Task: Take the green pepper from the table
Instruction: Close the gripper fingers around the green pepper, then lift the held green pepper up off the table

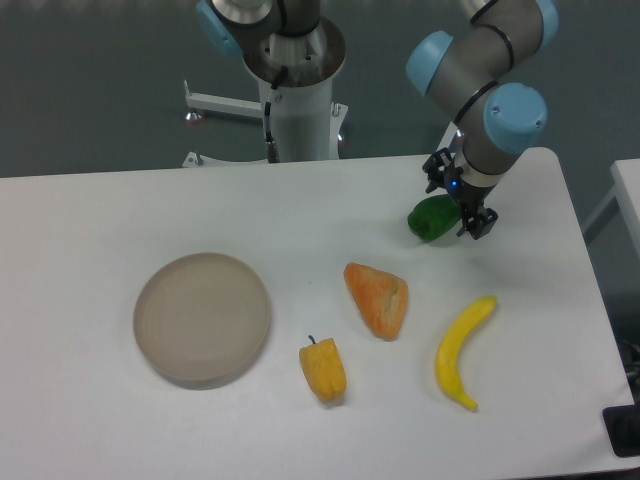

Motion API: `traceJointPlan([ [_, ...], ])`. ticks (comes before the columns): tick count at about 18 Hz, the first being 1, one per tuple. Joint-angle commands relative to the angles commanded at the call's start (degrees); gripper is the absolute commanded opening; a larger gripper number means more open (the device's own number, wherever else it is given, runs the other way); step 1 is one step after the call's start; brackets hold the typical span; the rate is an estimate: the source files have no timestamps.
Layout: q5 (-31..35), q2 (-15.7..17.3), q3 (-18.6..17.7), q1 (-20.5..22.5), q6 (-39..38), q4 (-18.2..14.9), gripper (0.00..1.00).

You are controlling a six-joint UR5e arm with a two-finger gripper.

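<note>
Pincer (462, 210): down at worktop (90, 210), state unclear | green pepper (432, 219): touching its left side, seemingly resting on worktop | progress: reach done, lift pending

Even, bright light; soft shadows; slight blur.

Green peppers: we count one green pepper (431, 219), small and shiny.
Yellow-orange peppers: we see one yellow-orange pepper (323, 369) with a dark stem.
Orange pieces: we count one orange piece (378, 298).
Bananas: we see one yellow banana (462, 351).
Plates: we count one round grey plate (202, 318).
Tables: we see one white table (90, 220).
Robot arms: we count one robot arm (487, 70).
End effectors: we see one end effector (462, 205).
Food in all: we count four pieces.
</note>
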Motion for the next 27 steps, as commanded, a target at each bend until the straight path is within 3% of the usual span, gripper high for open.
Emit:
traceJointPlan([
  [7, 0.18, -0.09, -4.13, -0.44, -1.22, 0.17, 0.98],
  [9, 0.26, 0.00, -3.96, -0.36, -1.22, 0.00, 0.76],
  [10, 0.44, 0.09, -3.52, -0.36, -1.22, -0.17, 0.59],
  [12, 0.44, 0.35, -2.82, -0.27, -1.22, -0.53, 0.38],
  [13, 0.44, 0.44, -2.12, -0.18, -1.22, -0.53, 0.32],
  [15, 0.09, 0.53, 0.08, 0.00, -1.48, -1.05, 0.33],
  [19, -0.53, -0.79, 7.81, -2.02, -12.02, -3.24, 0.32],
  [24, -3.16, -7.02, 19.93, -6.42, -24.06, -3.96, 0.31],
  [27, -3.16, -8.17, 22.58, -6.77, -24.16, -4.13, 0.32],
])
